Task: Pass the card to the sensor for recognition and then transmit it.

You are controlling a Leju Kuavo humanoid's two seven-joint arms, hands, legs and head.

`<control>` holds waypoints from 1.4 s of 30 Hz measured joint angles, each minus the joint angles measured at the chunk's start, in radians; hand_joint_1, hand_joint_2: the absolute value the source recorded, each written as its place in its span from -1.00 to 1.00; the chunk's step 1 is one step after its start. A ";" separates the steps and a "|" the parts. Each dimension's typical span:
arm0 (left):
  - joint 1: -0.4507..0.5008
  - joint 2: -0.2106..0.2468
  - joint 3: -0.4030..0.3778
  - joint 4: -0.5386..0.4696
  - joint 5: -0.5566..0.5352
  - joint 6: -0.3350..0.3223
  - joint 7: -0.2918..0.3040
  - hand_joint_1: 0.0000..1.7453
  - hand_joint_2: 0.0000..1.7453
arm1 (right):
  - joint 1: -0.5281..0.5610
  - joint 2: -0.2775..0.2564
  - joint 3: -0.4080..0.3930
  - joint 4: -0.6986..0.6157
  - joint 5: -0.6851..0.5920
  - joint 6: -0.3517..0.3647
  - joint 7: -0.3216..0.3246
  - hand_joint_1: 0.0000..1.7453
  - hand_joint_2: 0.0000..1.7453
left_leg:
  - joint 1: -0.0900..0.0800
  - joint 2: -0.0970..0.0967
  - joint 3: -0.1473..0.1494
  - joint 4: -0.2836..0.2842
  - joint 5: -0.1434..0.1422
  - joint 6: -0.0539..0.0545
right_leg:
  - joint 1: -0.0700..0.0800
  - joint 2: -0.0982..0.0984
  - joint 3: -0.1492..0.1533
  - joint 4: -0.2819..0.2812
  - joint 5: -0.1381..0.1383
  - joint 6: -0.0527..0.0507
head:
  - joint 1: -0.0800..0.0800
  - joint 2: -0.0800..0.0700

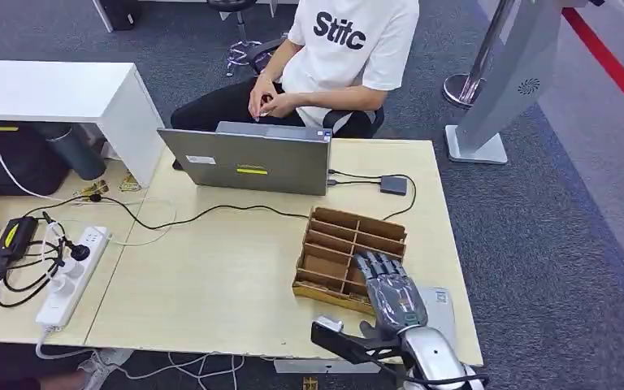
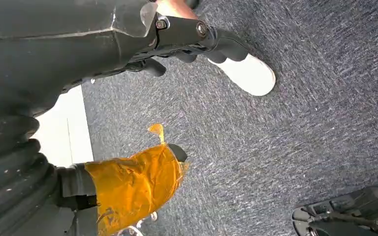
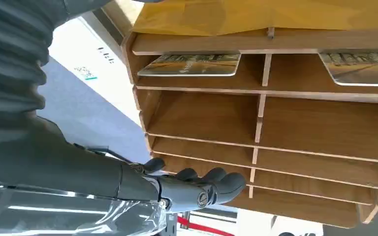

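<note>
On the near right of the table: the right hand [image 1: 388, 288] hovers over the near-right corner of the wooden organizer [image 1: 349, 257], fingers extended and apart, grasping nothing.
Right hand, wrist view: the dark fingers [image 3: 211, 183] lie stretched beside the organizer's [image 3: 275, 123] dividers, touching no card.
Cards: two cards stand leaning in adjoining compartments of one row of the organizer, one [image 3: 192, 65] nearer its end wall, the other [image 3: 362, 69] in the next slot.
Sensor: a flat white device [image 1: 439, 309] lies on the table just right of the hand, partly hidden by it.
Left hand: its dark fingers [image 2: 197, 42] hang over the carpet [image 2: 300, 137]; open or clenched, I cannot tell.
In the way: a grey laptop [image 1: 248, 158] stands at the far side of the table, well apart from the organizer; a black cable [image 1: 211, 213] runs from it across the table to the left.
Person: seated on the far side behind the laptop, in a white shirt [image 1: 349, 45], hands together.
Left clutter: a white power strip [image 1: 69, 276] with plugs and a black adapter [image 1: 12, 236].
Surface: a pale wooden table [image 1: 211, 284].
Room: grey carpet [image 1: 552, 244], a white desk [image 1: 57, 93] at far left, a grey stand [image 1: 496, 97] at far right.
</note>
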 joint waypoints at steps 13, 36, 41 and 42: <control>-0.001 0.000 0.000 0.000 0.000 0.000 0.000 -1.00 1.00 | 0.000 0.006 -0.001 0.013 0.000 -0.002 -0.003 -0.98 1.00 | 0.000 0.000 0.000 0.000 0.000 0.000 | 0.000 0.000 0.000 0.000 0.000 0.000 | 0.000 0.000; -0.003 0.010 -0.005 0.015 0.000 0.005 -0.017 -1.00 1.00 | -0.013 0.011 -0.001 0.047 0.005 -0.017 -0.016 0.84 1.00 | 0.000 0.000 0.000 0.000 0.000 0.000 | 0.000 0.000 0.000 0.000 0.000 0.000 | 0.000 0.000; -0.004 0.022 -0.016 0.032 0.000 0.008 -0.032 -1.00 1.00 | -0.013 0.011 -0.001 0.051 0.007 -0.021 -0.016 0.88 1.00 | 0.000 0.000 0.000 0.000 0.000 0.000 | 0.000 0.000 0.000 0.000 0.000 0.000 | 0.000 0.000; -0.004 0.024 -0.017 0.034 0.000 0.008 -0.032 -1.00 1.00 | -0.014 0.011 -0.001 0.052 0.007 -0.021 -0.016 0.88 1.00 | 0.000 0.000 0.000 0.000 0.000 0.000 | 0.000 0.000 0.000 0.000 0.000 0.000 | 0.000 0.000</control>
